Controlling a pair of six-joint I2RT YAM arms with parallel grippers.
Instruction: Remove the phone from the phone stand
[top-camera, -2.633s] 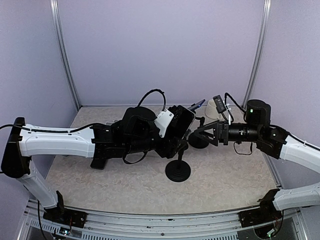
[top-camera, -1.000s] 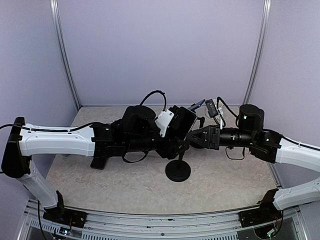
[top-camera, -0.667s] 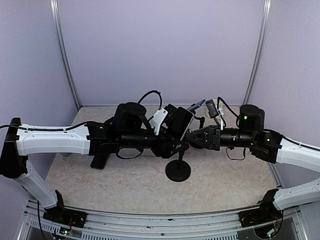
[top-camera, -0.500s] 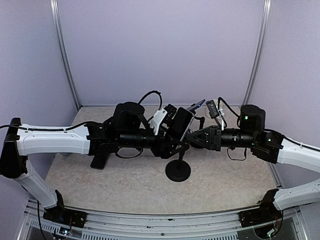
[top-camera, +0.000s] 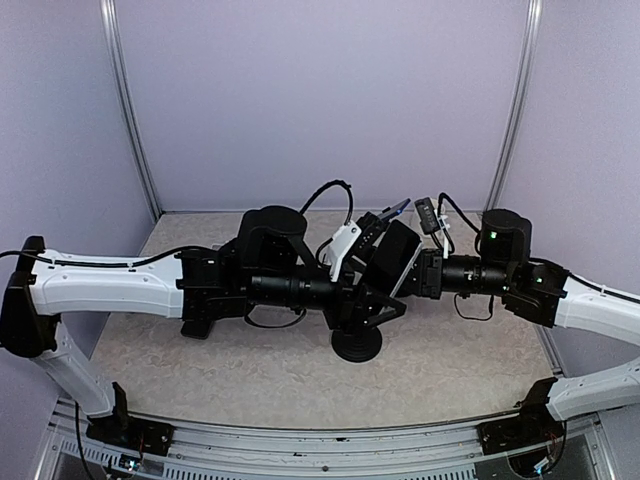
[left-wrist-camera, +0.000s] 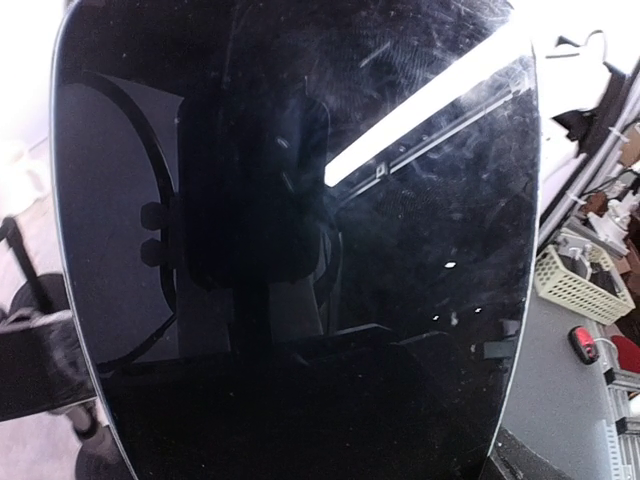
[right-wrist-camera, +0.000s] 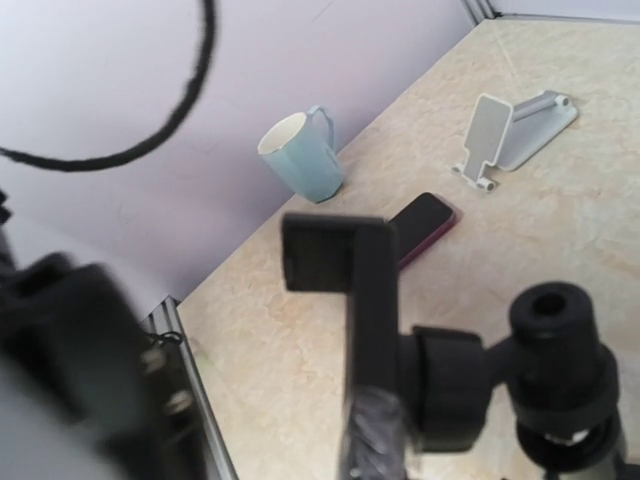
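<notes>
Removal looks nearly done: stand cradle shows empty in the right wrist view, phone tilted just above the stand and clear of it, left gripper apparently clamped on its lower edge, right gripper beside the stand, spread can't be told, only carrying away left.

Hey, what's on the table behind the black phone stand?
A pale blue mug, a silver stand and a red-edged phone lying flat. The black stand hides that phone's near end behind its clamp.
</notes>
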